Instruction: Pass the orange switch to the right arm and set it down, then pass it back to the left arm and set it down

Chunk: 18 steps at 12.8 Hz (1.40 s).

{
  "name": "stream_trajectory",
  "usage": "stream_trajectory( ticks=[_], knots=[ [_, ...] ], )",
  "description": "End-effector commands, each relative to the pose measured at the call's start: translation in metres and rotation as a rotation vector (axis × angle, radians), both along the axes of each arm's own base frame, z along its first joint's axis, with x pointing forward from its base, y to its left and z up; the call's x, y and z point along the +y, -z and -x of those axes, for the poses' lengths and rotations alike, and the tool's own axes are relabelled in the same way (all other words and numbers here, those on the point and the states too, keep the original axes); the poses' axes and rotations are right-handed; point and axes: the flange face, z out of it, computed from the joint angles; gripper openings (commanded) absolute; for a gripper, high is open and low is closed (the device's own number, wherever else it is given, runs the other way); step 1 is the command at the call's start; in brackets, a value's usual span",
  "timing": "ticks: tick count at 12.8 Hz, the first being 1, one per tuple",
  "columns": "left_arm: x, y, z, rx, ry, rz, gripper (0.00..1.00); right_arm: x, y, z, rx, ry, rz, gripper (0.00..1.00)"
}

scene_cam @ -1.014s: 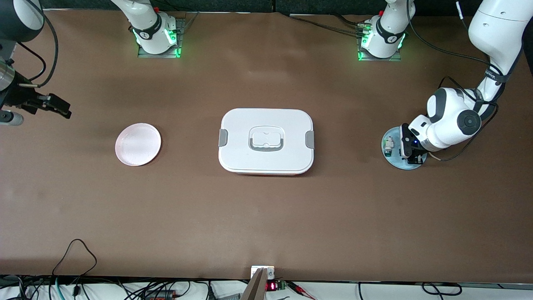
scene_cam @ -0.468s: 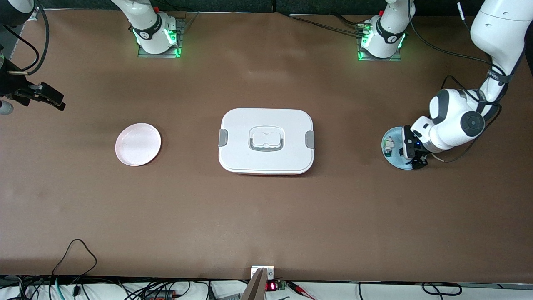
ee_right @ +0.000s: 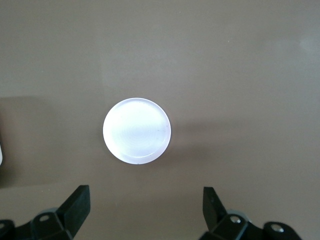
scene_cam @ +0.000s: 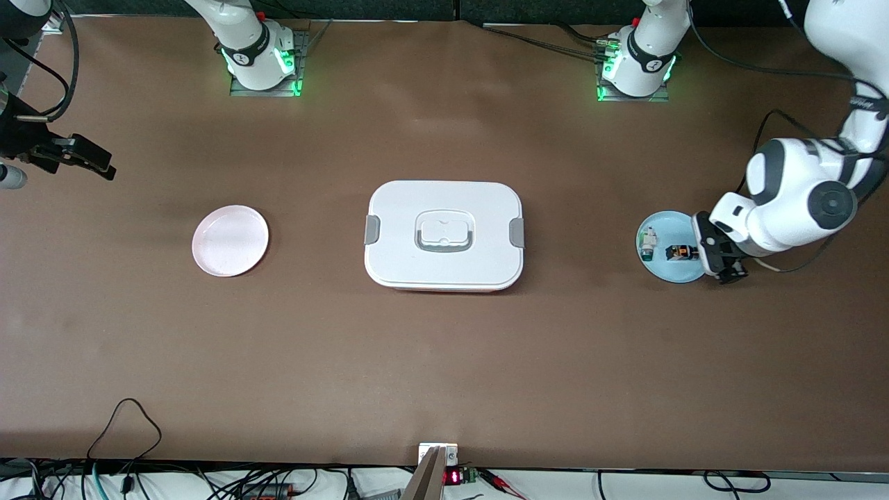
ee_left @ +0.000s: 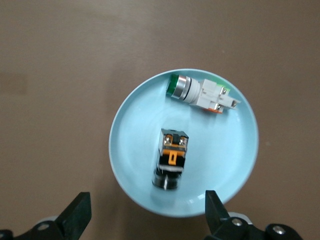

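Left hand (scene_cam: 722, 255) hangs with its fingers (ee_left: 77, 216) spread wide and empty over the edge of the blue plate (scene_cam: 687, 274), at the left arm's end of the worktop (scene_cam: 444, 361). On that plate lies the orange switch (scene_cam: 681, 253), on its side, free of the fingers and just beside the hand as the front view shows it; the left wrist view shows its black body with an orange clip between the two spread fingers but apart from both. Beside it on the same plate, toward the middle of the worktop, lies a white-and-green component (scene_cam: 647, 244), not touching the switch. At the middle of the worktop sits the box (scene_cam: 444, 235), lid on, grey clips at both ends. Toward the right arm's end lies a pink plate (scene_cam: 230, 240), bare. Right hand (scene_cam: 97, 167) waits in the air over the worktop's edge at that end, its fingers (ee_right: 75, 205) likewise apart and holding nothing, with the pink plate in its wrist view.
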Motion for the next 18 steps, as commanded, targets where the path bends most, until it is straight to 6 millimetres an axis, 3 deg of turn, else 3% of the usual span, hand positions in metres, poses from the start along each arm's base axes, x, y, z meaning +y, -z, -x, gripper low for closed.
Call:
stream_trajectory(
  ticks=[1, 5, 8, 12, 18],
  knots=[
    [-0.003, -0.052, -0.014, 0.014, -0.221, -0.008, 1.00, -0.003, -0.009, -0.002, 0.001, -0.008, -0.017, 1.00],
    [-0.028, -0.132, -0.004, -0.037, -0.465, -0.084, 1.00, -0.004, -0.014, 0.000, 0.013, -0.008, -0.014, 1.00],
    [-0.032, -0.199, -0.010, -0.001, -0.677, -0.130, 1.00, -0.004, -0.014, 0.001, 0.018, -0.010, -0.011, 1.00],
    [-0.047, -0.264, -0.014, -0.018, -0.997, -0.108, 1.00, -0.002, -0.016, 0.002, 0.034, -0.065, -0.013, 1.00],
    [-0.048, -0.310, 0.004, -0.040, -1.159, -0.127, 1.00, -0.001, -0.027, 0.001, 0.017, -0.050, -0.022, 1.00]
  ],
)
